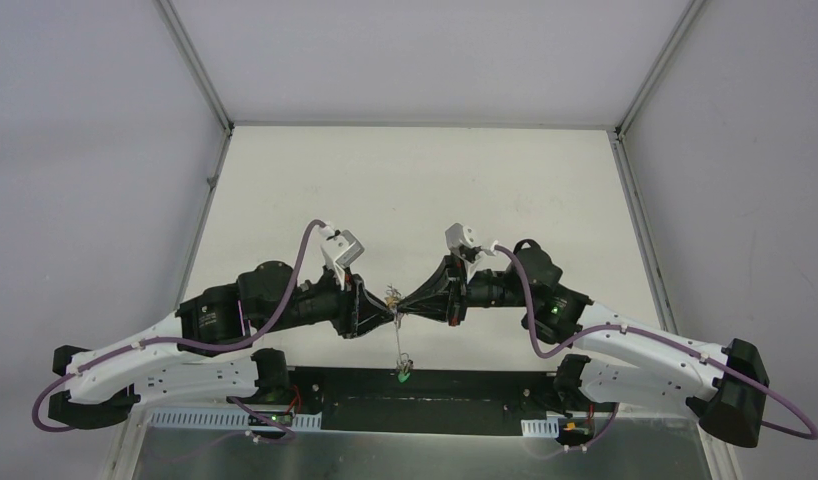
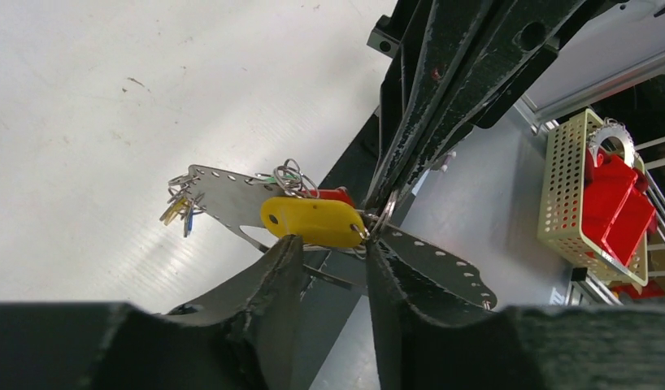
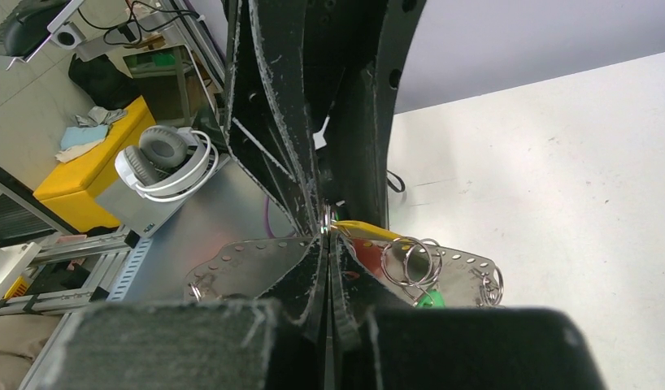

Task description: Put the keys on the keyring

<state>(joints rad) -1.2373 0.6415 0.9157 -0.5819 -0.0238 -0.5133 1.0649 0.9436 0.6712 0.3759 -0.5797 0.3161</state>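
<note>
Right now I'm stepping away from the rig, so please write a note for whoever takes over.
Left end effector: jaws apart, tips at the yellow key; no clear grip.
Right end effector: shut on the keyring, holding it in the air.
Done: small keys and a green key hang from the keyring.
Left: I can't tell whether the yellow key is threaded on; check it, then probably finish it.

Both arms reach inward, wrists high and level, grippers nose to nose. Left gripper (image 1: 388, 318): fingers (image 2: 282, 264) parted, a gap between the tips. Right gripper (image 1: 406, 309) just opposite: fingers (image 3: 311, 272) pressed tight together.
</note>
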